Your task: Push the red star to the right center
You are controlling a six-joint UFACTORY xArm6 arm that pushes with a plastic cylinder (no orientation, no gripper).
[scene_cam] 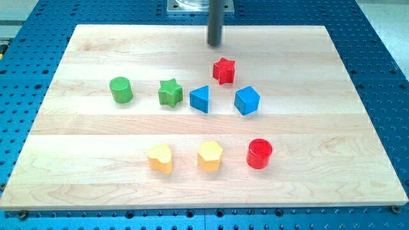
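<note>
The red star (223,69) lies on the wooden board (307,147), a little above the middle. My tip (214,44) is at the end of the dark rod near the view's top, just above and slightly left of the red star, apart from it. A blue triangle (200,99) and a blue cube-like block (246,100) sit just below the star.
A green star (169,92) and a green cylinder (121,89) lie to the view's left of the blue triangle. A yellow heart (160,158), a yellow hexagon (209,156) and a red cylinder (259,153) line the lower part. A blue perforated table (383,76) surrounds the board.
</note>
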